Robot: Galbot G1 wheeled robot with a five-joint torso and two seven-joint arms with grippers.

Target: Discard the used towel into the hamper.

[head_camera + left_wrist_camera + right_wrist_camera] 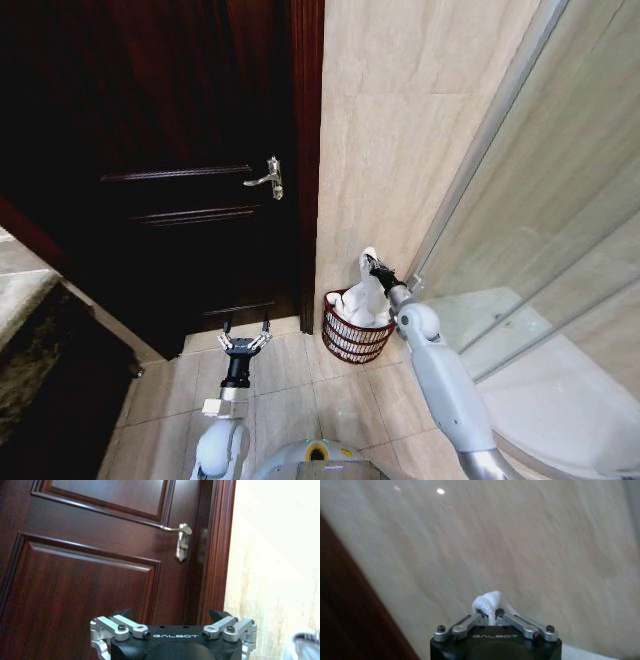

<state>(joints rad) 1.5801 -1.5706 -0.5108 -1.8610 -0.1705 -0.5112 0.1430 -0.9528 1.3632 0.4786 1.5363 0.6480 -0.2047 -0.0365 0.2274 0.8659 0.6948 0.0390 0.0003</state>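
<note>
The hamper [352,340] is a small dark reddish-brown ribbed basket on the floor against the beige wall, beside the door frame. A white towel [364,297] hangs from my right gripper [371,261] with its lower part inside the hamper. In the right wrist view the right gripper [491,618] is shut on a bunched tip of the towel [488,602], facing the wall. My left gripper [245,338] is held low over the floor tiles in front of the door, open with nothing between its fingers; its knuckles [172,633] show in the left wrist view.
A dark wooden door [190,160] with a metal lever handle [268,178] stands left of the hamper. A glass shower screen [540,220] and white shower tray [560,400] lie to the right. A dark counter edge [30,340] is at the left.
</note>
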